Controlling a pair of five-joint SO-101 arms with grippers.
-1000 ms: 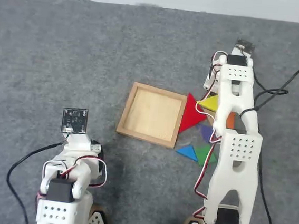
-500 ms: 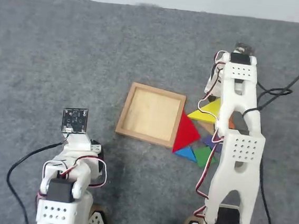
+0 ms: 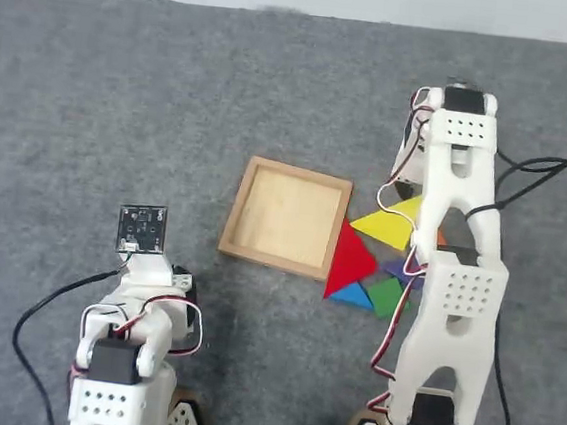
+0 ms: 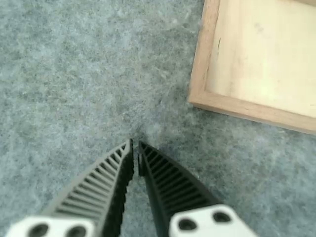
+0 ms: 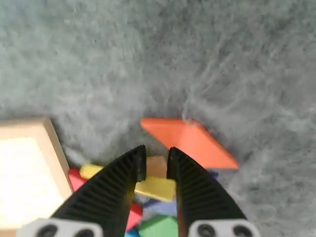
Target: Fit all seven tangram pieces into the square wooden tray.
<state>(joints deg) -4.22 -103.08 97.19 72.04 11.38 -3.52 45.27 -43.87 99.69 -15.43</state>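
We find the left gripper (image 4: 136,144) near the tray (image 3: 239,208), fingers almost together, empty. The right gripper (image 5: 156,158), narrowly parted and holding the yellow piece, hangs over the tangram pieces (image 3: 370,271) beside the tray. The orange piece (image 5: 190,138) lies just beyond its tips, long axis crosswise.

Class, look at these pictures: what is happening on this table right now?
Two arms are at a tangram. The tray is empty; the other pieces lie bunched on the carpet beside it. The right arm is stretched over them, jaws slightly apart around the yellow piece. The left arm sits back, jaws shut over carpet near a tray corner.
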